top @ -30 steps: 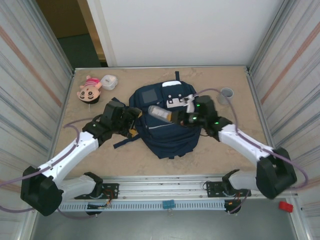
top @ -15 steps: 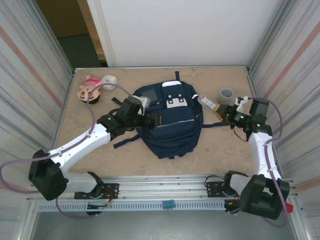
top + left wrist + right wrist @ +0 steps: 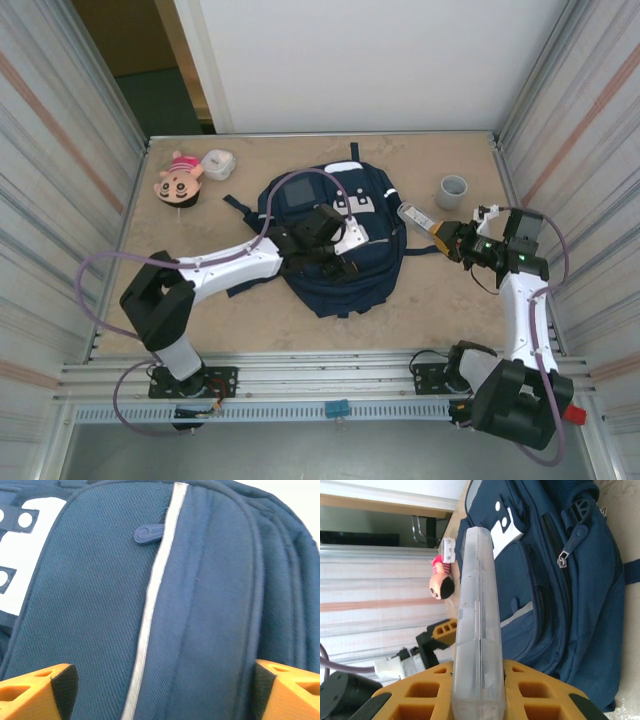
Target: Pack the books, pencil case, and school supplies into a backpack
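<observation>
Right fingers (image 3: 420,695): closed narrow on a flat, translucent pale case, taken to be the pencil case (image 3: 476,605). It is clamped edge-on across its near end, with the long body sticking out past the fingertips. The grip looks square and firm.

Right gripper (image 3: 447,237): it holds the pencil case over the surface (image 3: 440,300), just beside the right flank of the backpack (image 3: 340,290), with the grey cup (image 3: 453,190) near on the far side. The case is not over the backpack. It is held clear of the surface.

Left fingers (image 3: 37,690): spread wide and holding nothing. The left gripper (image 3: 160,695) is poised close over the front panel of the backpack, with a pale stripe (image 3: 150,610) running between the fingers and a zip pull (image 3: 148,531) just beyond. From above, the left arm reaches across the middle of the pack.

Backpack: lies flat in the centre of the surface, front up, with the grey patch and white patch towards the far end. No open mouth can be made out, and what it already contains cannot be told from outside.

Off to the far left, well apart: the pink doll head (image 3: 177,180) and a small white round thing (image 3: 217,163).

Progress, as judged: early to middle. The pencil case is in hand but not packed. The likely next need is for the left fingers to open a compartment so the case can go in, and after that anything left to pack.
</observation>
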`<action>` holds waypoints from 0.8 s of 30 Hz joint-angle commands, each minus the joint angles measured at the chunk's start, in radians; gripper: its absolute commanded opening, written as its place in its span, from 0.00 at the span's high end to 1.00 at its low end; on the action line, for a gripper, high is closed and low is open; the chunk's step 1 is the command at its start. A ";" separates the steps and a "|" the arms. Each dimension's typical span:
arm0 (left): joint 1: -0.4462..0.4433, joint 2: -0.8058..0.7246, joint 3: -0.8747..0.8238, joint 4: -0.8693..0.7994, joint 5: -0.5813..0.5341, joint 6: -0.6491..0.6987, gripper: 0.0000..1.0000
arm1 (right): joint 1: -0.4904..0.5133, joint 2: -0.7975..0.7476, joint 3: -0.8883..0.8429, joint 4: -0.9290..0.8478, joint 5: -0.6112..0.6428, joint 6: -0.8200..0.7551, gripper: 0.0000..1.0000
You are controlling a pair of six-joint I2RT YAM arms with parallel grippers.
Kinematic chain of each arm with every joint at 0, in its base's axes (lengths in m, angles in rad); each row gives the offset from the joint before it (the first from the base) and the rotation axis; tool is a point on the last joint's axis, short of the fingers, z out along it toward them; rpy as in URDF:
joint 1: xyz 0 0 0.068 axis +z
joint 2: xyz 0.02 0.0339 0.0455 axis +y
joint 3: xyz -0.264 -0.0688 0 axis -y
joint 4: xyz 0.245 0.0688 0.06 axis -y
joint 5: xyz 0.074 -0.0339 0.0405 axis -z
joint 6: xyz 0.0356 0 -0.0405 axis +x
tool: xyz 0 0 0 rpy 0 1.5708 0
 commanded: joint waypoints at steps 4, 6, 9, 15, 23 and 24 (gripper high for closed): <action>-0.001 0.063 0.076 0.041 -0.019 0.083 0.11 | -0.008 -0.032 -0.008 -0.053 -0.005 -0.048 0.87; -0.002 0.073 0.077 0.040 -0.029 0.083 0.12 | -0.009 -0.032 -0.007 -0.063 -0.005 -0.058 0.87; -0.002 0.066 0.074 0.043 -0.072 0.075 0.32 | -0.009 -0.028 -0.012 -0.071 -0.004 -0.063 0.87; -0.001 -0.040 0.053 0.083 -0.054 0.053 0.80 | -0.007 -0.030 -0.020 -0.091 -0.006 -0.077 0.88; 0.019 -0.106 0.090 0.126 -0.037 -0.004 0.92 | 0.064 -0.073 -0.052 -0.155 0.026 -0.072 0.88; 0.028 -0.107 0.092 0.137 -0.029 -0.021 0.91 | 0.091 -0.086 -0.063 -0.138 0.037 -0.048 0.88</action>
